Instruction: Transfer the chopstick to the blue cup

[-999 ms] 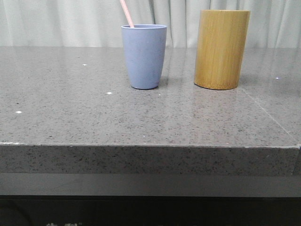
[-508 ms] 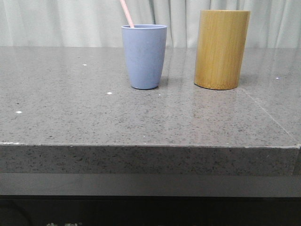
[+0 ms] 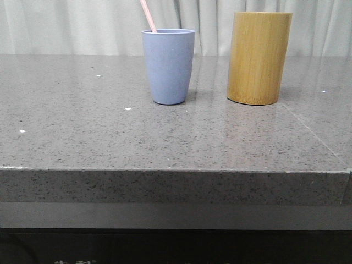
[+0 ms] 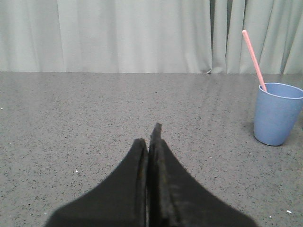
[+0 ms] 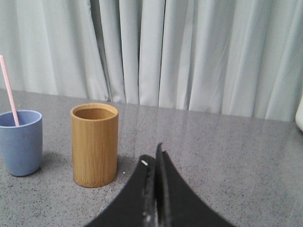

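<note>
Standing in the blue cup (image 3: pixel 168 67), the thin chopstick (image 3: pixel 148 15) looks light, stiff, best pinched up high; both claws, left claw (image 4: pixel 152 137) and right claw (image 5: pixel 152 156), are pressed closed on nothing.

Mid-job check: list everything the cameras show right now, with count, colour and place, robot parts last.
chopstick: one, pale pink, standing tilted inside the blue cup, leaning toward the robot's left
blue cup: one, pale blue, upright on the table, left of the bamboo holder
bamboo holder: one, tan, upright, apart from the cup, interior looks empty
table: one, speckled grey stone
curtain: pale grey-white, behind the table
left gripper: one, black, shut, holding nothing
right gripper: one, black, shut, holding nothing
</note>
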You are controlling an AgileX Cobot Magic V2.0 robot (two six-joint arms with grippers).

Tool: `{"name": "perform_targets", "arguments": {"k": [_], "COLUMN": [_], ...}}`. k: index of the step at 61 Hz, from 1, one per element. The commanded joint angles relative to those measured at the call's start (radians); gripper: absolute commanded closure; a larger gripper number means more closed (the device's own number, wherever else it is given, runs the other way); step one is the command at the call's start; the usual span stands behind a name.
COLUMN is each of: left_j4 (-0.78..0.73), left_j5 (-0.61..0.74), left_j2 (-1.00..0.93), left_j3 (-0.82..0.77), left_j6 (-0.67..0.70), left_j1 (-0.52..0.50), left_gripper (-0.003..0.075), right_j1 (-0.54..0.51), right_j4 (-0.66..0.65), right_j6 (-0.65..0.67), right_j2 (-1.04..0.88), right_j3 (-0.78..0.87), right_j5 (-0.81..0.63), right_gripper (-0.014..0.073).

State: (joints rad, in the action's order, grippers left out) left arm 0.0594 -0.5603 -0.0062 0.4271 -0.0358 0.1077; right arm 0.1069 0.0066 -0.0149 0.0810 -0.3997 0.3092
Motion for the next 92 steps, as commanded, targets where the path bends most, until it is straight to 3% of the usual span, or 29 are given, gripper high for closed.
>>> {"name": "perform_targets", "arguments": {"k": [1, 64, 92], "left_j4": [0.009, 0.013, 0.011], "left_j5": [0.081, 0.084, 0.362], "left_j2": [-0.01, -0.01, -0.025], "left_j3": [0.021, 0.014, -0.285], "left_j6": [0.008, 0.008, 0.008], "left_j1": [0.0, 0.0, -0.072], "left_gripper": [0.0739, 0.0739, 0.0739], "right_j1": [-0.006, -0.006, -0.006], "right_j4": [-0.007, -0.007, -0.007], "right_j6": [-0.007, -0.007, -0.007], "right_j2": [-0.016, -0.018, -0.018], "right_j3": [-0.021, -0.021, -0.021], "right_j5": [-0.067, -0.068, -0.068], "right_gripper": [0.0644, 0.0644, 0.0644]}}
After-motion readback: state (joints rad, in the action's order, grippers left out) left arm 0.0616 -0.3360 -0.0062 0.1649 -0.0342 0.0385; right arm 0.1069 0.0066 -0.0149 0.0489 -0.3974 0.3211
